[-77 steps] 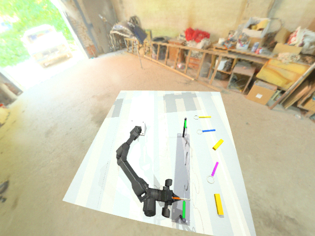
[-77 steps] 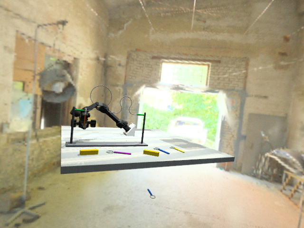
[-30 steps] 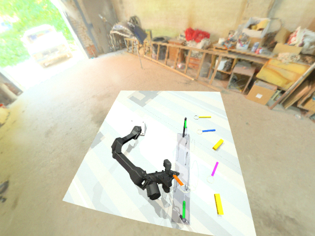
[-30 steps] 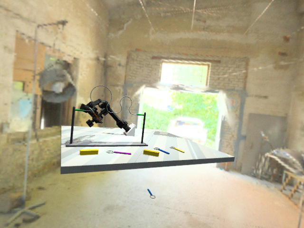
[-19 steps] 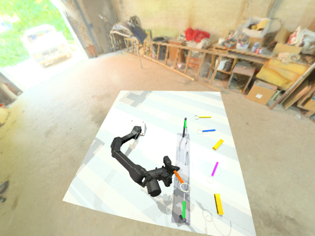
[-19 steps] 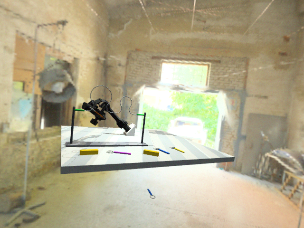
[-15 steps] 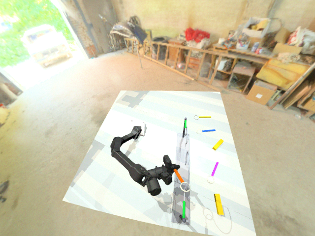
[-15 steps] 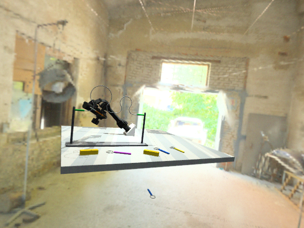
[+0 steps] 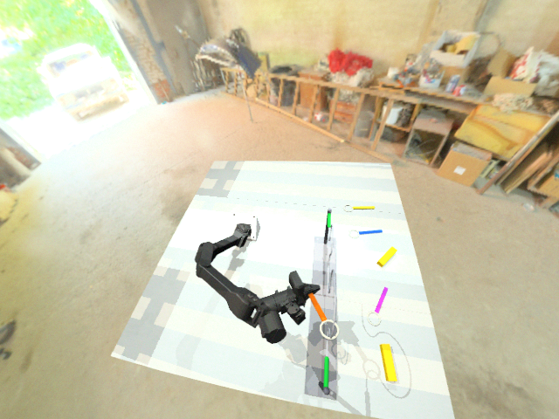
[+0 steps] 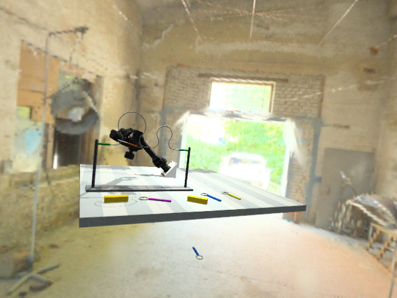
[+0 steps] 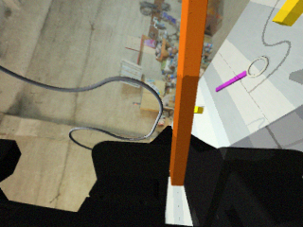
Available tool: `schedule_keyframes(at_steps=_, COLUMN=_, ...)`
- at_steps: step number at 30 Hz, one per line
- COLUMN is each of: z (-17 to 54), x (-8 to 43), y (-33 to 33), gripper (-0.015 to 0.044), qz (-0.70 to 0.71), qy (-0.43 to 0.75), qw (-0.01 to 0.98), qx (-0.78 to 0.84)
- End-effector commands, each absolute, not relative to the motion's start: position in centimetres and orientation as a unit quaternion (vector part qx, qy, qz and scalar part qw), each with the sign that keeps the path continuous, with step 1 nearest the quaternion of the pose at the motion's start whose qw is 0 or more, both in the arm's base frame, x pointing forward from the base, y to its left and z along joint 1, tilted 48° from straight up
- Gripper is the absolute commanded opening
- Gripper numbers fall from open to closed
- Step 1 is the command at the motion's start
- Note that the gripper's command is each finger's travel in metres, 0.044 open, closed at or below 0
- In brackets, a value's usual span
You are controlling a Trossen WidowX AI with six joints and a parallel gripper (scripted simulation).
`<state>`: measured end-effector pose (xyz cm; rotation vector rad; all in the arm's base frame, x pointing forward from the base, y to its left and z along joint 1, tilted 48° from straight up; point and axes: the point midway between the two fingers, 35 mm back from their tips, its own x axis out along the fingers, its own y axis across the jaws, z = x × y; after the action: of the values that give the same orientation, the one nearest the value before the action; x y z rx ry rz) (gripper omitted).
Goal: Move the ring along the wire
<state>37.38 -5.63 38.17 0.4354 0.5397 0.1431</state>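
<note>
My gripper [image 9: 311, 291] [image 11: 171, 130] is shut on the orange handle [image 9: 317, 307] [image 10: 133, 144] [image 11: 188, 61]. The pale ring [image 9: 320, 329] at the handle's far end lies beyond the green part [image 9: 326, 372] [image 10: 103, 144] by the near post [image 10: 94, 165], over the thin grey wire's stretch beside the large loop [image 10: 131, 111]. The ring is nearly edge-on in the exterior view, so whether it touches the wire cannot be told. The wire [image 11: 162, 111] also curves left of the handle in the wrist view. The other green part [image 9: 328, 219] [image 10: 183, 149] is at the far post [image 10: 187, 168].
A smaller wire loop [image 10: 164, 126] rises toward the far post. The dark base plate [image 9: 314, 376] [image 10: 139, 189] carries both posts. Beyond it lie two yellow blocks [image 9: 387, 257] [image 9: 388, 362] and magenta [image 9: 381, 299], blue [image 9: 370, 232] and yellow [image 9: 363, 208] ringed sticks.
</note>
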Motion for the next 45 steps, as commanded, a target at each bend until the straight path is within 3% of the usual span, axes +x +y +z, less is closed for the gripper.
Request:
schedule_keyframes(at_steps=1, z=39.1, x=37.1, y=-4.5, gripper=-0.015, qz=0.081, qy=0.258, qw=0.932, qx=0.243)
schedule_keyframes(at_steps=45, z=44.8, x=37.2, y=1.2, gripper=-0.015, qz=0.129, qy=0.237, qw=0.834, qx=0.481)
